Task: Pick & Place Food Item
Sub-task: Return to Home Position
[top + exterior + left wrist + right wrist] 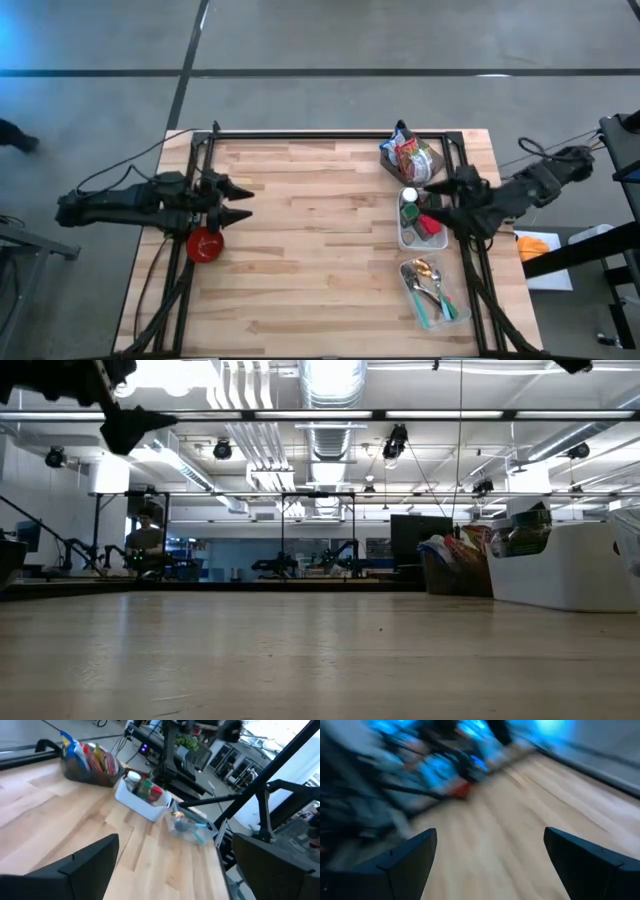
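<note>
**High view.**
- Left gripper [248, 202]: left of the frame, above the table [320, 260]. Fingers spread wide, holding nothing.
- Right gripper [428, 197]: right of the frame, over the upper end of the white bin [403, 241]. Fingers parted, holding nothing.
- White bin: holds the green seasoning can [410, 213], a white-capped container and a red item, packed close together.
- Transparent bin [452, 312]: lower right, holds spoons [428, 282].
- Dark basket of snack bags [410, 155]: upper right.
- Red round object [205, 245]: on the table at the left, under the left arm and in no bin.

**Low view.**
- White bin at the right edge, with the basket of bags just to its left.
- The wood in front carries nothing.
- Dark arm parts hang along the top edge.

**Left wrist view.**
- Own fingers wide apart at the bottom, with nothing between them.
- Beyond them, running from the upper left towards the centre: basket, white bin with the green can among the others, then transparent bin with spoons.

**Right wrist view.**
- Own fingers wide apart and empty.
- Bare wood and a red smear beyond; otherwise too blurred to read.

**Status (judged).**
- Placing looks finished: the can is binned and both grippers are free.
- Only parking the arms is left.
- Whether the red object belongs to the job cannot be told.
</note>
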